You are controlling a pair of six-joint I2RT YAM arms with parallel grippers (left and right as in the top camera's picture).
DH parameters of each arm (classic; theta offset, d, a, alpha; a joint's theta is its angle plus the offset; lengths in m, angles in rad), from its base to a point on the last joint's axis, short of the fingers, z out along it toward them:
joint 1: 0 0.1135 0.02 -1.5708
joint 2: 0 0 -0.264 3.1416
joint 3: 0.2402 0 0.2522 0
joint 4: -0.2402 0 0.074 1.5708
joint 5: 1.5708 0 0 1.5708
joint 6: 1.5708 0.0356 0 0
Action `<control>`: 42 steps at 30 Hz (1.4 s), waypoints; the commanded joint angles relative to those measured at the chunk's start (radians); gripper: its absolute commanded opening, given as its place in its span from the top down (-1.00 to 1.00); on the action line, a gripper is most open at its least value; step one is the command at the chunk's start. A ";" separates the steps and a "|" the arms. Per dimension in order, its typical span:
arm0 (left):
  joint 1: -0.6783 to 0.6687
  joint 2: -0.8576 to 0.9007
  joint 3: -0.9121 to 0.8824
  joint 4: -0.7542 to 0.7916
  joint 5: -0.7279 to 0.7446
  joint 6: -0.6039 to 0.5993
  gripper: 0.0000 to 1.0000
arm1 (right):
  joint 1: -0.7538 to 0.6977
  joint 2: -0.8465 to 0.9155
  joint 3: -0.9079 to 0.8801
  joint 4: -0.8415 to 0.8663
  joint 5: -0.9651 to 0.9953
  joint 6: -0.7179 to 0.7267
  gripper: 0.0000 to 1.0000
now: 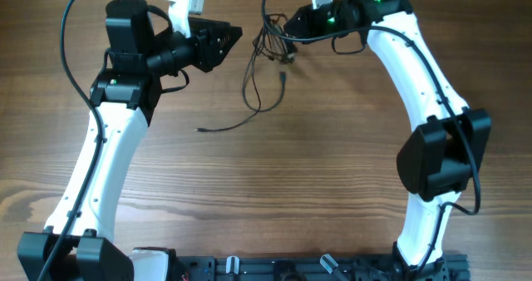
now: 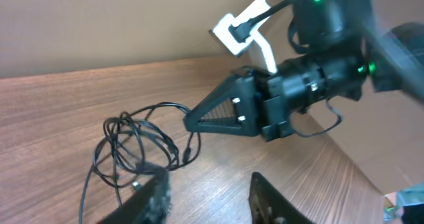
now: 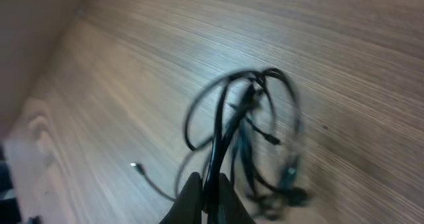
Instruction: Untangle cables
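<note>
The cables [image 1: 273,45] form a tangled bundle of thin black cords near the table's far edge, and one strand trails forward to a small plug end [image 1: 200,130]. My right gripper [image 1: 285,25] reaches in from the right and is shut on the bundle. In the right wrist view its gripper [image 3: 211,189] pinches a cable strand [image 3: 218,144], with blurred loops hanging beyond. My left gripper [image 1: 238,36] is open, just left of the tangle and touching nothing. In the left wrist view its fingers [image 2: 154,196] stand apart, with the cables [image 2: 129,144] ahead-left and the right gripper [image 2: 199,121] beyond.
The wooden table [image 1: 316,173] carries only the cords. A thick black arm wire [image 1: 71,56] loops beside the left arm. Both arm bases [image 1: 100,256] stand at the near edge. A wall [image 2: 99,25] rises just behind the table's far edge.
</note>
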 commanded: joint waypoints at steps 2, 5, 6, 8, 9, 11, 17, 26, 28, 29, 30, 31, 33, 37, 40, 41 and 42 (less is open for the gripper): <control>0.005 -0.010 0.005 0.000 -0.008 0.020 0.03 | 0.010 -0.081 0.005 0.005 -0.137 -0.011 0.91; 0.005 0.010 0.005 -0.003 -0.008 0.020 0.03 | 0.010 -0.093 0.005 0.005 -0.145 -0.011 0.91; 0.005 0.019 0.005 -0.004 -0.008 0.020 0.03 | 0.010 -0.098 0.005 0.005 -0.152 -0.011 0.91; 0.005 0.037 0.005 -0.008 -0.007 0.020 0.07 | 0.009 -0.109 0.005 0.017 -0.154 -0.006 0.91; 0.004 0.045 0.005 -0.008 -0.006 0.020 0.14 | 0.008 -0.116 0.005 0.026 -0.132 0.021 0.91; 0.003 0.058 0.005 -0.008 -0.004 0.020 0.26 | 0.005 -0.129 0.005 0.035 -0.038 0.068 0.91; 0.003 0.085 0.005 -0.010 -0.004 0.021 0.23 | 0.008 -0.148 0.023 -0.011 0.177 0.074 0.91; 0.003 0.108 0.005 -0.011 -0.010 0.019 0.24 | 0.023 -0.283 0.214 -0.190 0.486 0.246 0.91; 0.003 0.108 0.005 -0.011 -0.015 0.016 0.24 | 0.022 -0.273 0.214 -0.319 0.494 0.278 0.91; 0.002 0.108 0.005 -0.011 -0.015 0.016 0.24 | 0.022 -0.269 0.214 -0.387 0.494 0.275 0.91; 0.002 0.108 0.005 -0.011 -0.015 0.016 0.23 | 0.022 -0.265 0.214 -0.430 0.493 0.273 0.91; 0.002 0.108 0.005 -0.011 -0.015 0.016 0.22 | 0.026 -0.264 0.214 -0.492 0.483 0.264 0.91; 0.001 0.108 0.005 -0.011 -0.014 0.016 0.23 | 0.038 -0.264 0.214 -0.541 0.314 0.095 0.91; -0.011 0.108 0.005 -0.011 -0.014 0.016 0.19 | 0.045 -0.280 0.214 -0.556 -0.142 -0.186 0.91; -0.027 0.108 0.005 -0.011 -0.014 0.018 0.17 | 0.040 -0.286 0.215 -0.544 -0.311 -0.294 0.91; -0.033 0.108 0.005 -0.011 -0.014 0.021 0.17 | 0.035 -0.286 0.215 -0.536 -0.277 -0.257 0.91; -0.037 0.108 0.005 -0.011 -0.014 0.021 0.16 | 0.033 -0.286 0.215 -0.535 -0.222 -0.225 0.91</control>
